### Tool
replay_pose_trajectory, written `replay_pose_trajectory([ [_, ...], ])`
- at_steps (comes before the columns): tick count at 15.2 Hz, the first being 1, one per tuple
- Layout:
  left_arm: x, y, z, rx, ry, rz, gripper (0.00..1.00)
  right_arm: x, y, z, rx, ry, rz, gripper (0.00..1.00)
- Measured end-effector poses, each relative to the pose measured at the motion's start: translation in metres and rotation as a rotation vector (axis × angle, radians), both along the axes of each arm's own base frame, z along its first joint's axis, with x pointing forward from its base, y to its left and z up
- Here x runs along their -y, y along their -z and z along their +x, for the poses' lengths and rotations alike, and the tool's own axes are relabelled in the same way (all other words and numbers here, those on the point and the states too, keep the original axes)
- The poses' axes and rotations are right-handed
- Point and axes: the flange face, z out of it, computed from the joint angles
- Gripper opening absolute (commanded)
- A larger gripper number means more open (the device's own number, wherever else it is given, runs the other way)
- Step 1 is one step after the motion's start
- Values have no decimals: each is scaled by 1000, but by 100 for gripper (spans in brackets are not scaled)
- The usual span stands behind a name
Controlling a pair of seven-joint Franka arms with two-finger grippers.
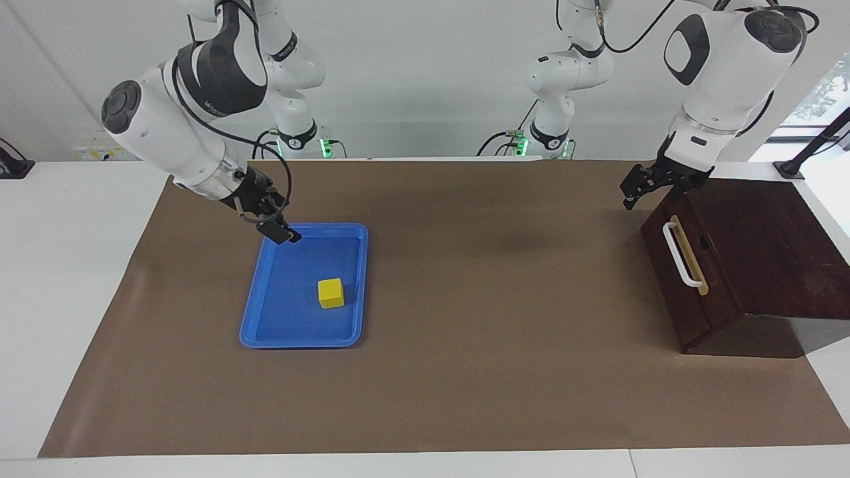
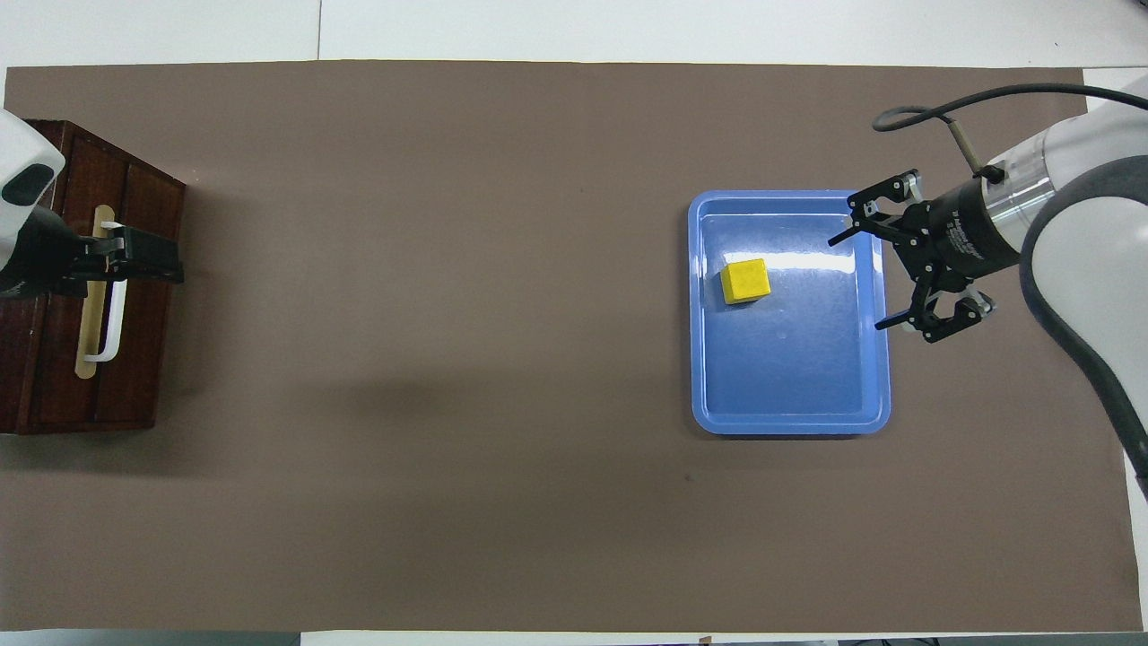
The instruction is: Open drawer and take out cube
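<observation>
The yellow cube (image 1: 331, 293) (image 2: 745, 281) lies loose in the blue tray (image 1: 265, 335) (image 2: 789, 422). My right gripper (image 1: 279, 230) (image 2: 859, 283) hangs open and empty over the tray's rim toward the right arm's end, clear of the cube. The dark brown drawer (image 1: 697, 312) (image 2: 134, 359) is shut, and its white bar handle (image 1: 679, 255) (image 2: 111, 318) is free. Above the drawer front's upper edge my left gripper (image 1: 634, 191) (image 2: 169, 266) is raised, open and holding nothing.
The dark wooden cabinet (image 1: 770, 252) holding the drawer stands at the left arm's end of the table. A brown mat (image 1: 505, 299) (image 2: 448, 359) covers most of the white table, with a wide bare stretch between tray and drawer.
</observation>
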Motion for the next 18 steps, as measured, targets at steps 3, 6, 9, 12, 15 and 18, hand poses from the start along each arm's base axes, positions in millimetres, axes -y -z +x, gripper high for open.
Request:
replay_pose_trajectory([
  [3, -1, -3, -1, 5, -1, 1, 100, 3, -35, -18, 90, -259, -21, 100],
  [6, -2, -4, -1, 8, -4, 1, 100, 14, -66, -36, 184, -542, -60, 100],
  [9, -4, -5, -1, 8, -4, 0, 100, 28, -87, -47, 257, -822, -123, 100],
  [12, -12, -5, -1, 8, 7, 0, 100, 46, -96, -51, 293, -952, -128, 100],
  [15, -16, -11, -1, 11, 12, -3, 100, 66, -95, -52, 303, -1004, -123, 100],
  [18, -14, -16, -2, 7, 16, -4, 100, 82, -89, -51, 279, -1033, -142, 100],
])
